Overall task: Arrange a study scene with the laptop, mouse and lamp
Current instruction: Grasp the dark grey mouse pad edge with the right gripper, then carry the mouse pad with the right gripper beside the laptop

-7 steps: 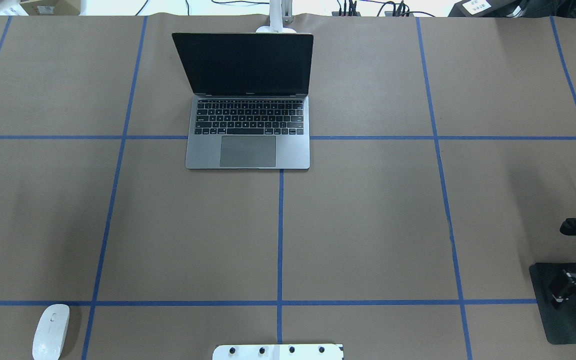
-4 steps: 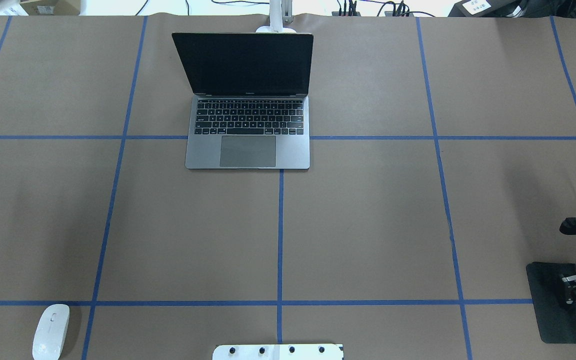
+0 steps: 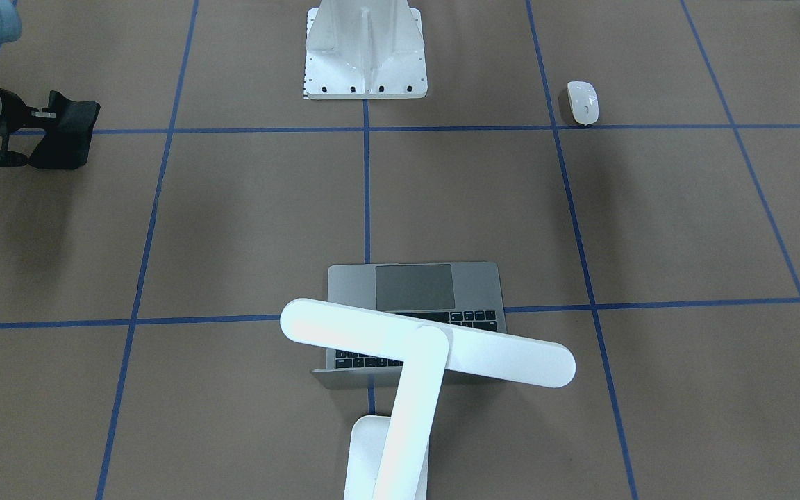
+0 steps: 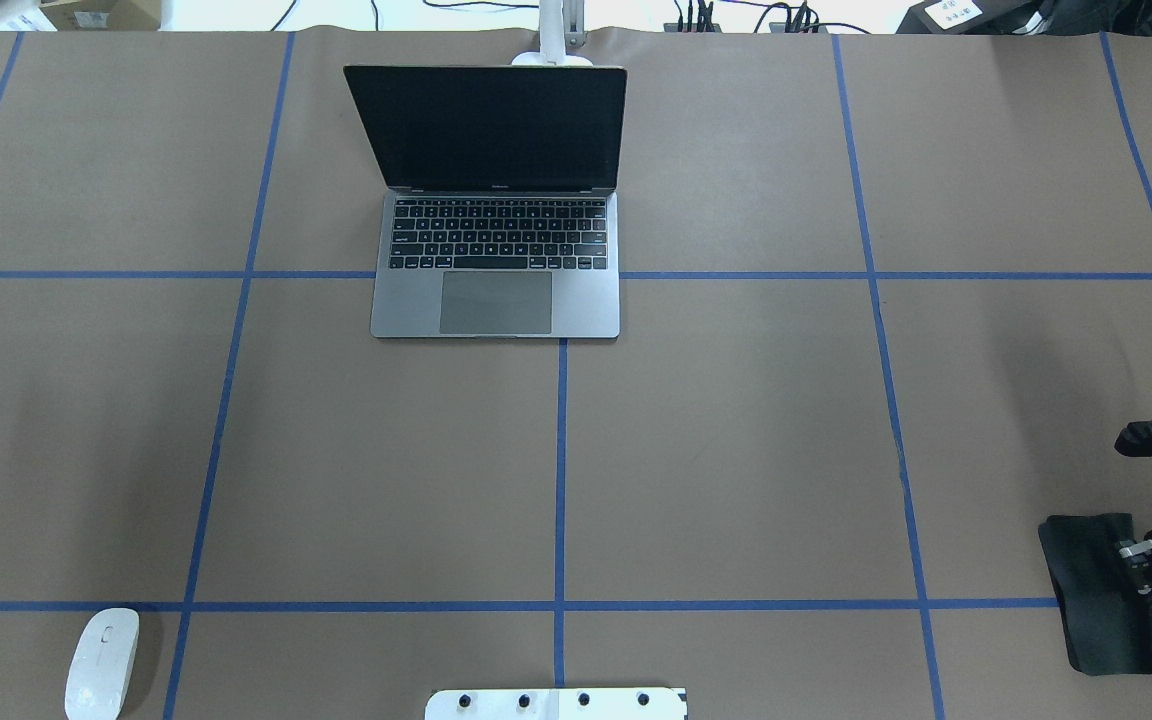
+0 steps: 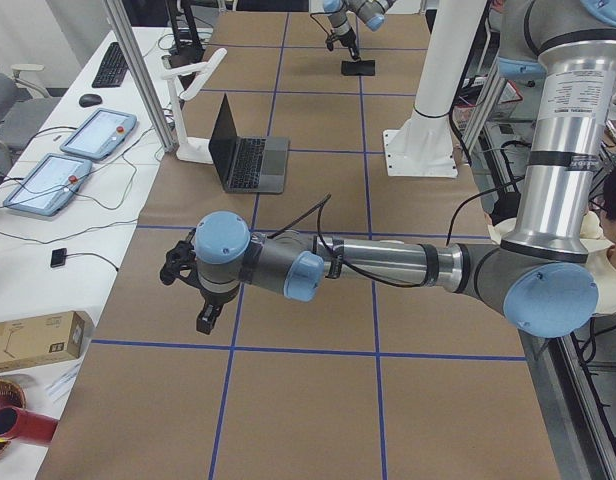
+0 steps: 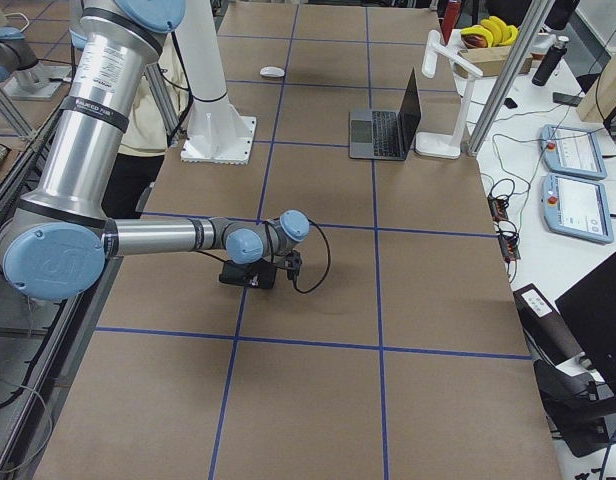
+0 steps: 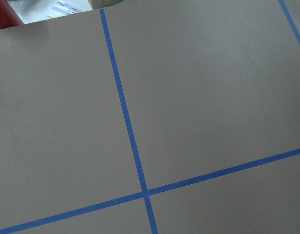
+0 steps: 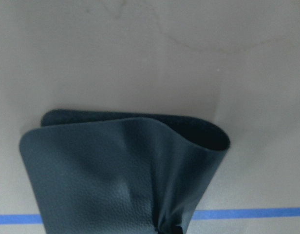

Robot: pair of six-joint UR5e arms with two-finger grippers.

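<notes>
Just clamped the right claw (image 4: 1141, 572) on the black mat's edge, likely to seat the mouse (image 4: 101, 663), lying near-left on the desk (image 4: 736, 450). Saw the mat's curl from the wrist and the front. Could not tell the left claw (image 5: 203, 310) agape or closed.

The table (image 4: 736, 450) is covered in brown paper with blue tape lines (image 4: 559, 470) marking a grid. The open laptop (image 4: 496, 300) sits flat at the far middle, with the lamp (image 3: 414, 389) standing just behind it. The mouse (image 4: 102, 663) is way off at the near left corner. There's a white bolted pedestal (image 3: 365, 48) at the near middle edge. The black mat (image 4: 1096, 590) by the right edge is bent upward, so I can't tell how much of it lies flat.
</notes>
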